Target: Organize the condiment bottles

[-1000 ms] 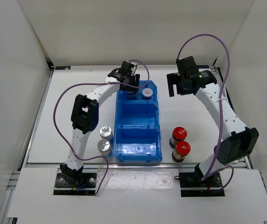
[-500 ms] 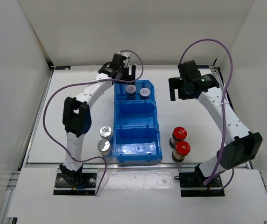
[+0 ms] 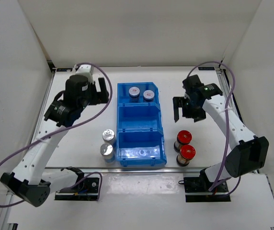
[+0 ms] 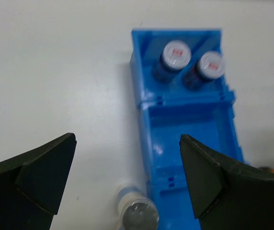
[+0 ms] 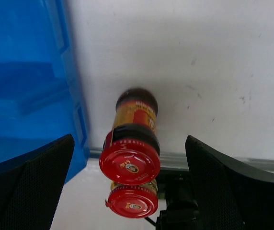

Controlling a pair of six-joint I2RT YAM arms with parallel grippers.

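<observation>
Condiment bottles, red-capped pair (image 3: 184, 146): stood upright on the surface (image 3: 168, 86), right of the blue bin (image 3: 120, 120), just nearward of the right claw (image 3: 185, 114), spread wide and empty. Lay well apart from the left claw (image 3: 98, 93), likewise wide.

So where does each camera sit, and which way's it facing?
Top: above the near edge, looking down on the table; both arms show.
Left wrist: on that arm, facing down at the blue bin; open left pincer shows.
Right wrist: on that arm, facing down at two red-capped bottles; open right pincer shows.
Shared: both wrists see the bin.
</observation>
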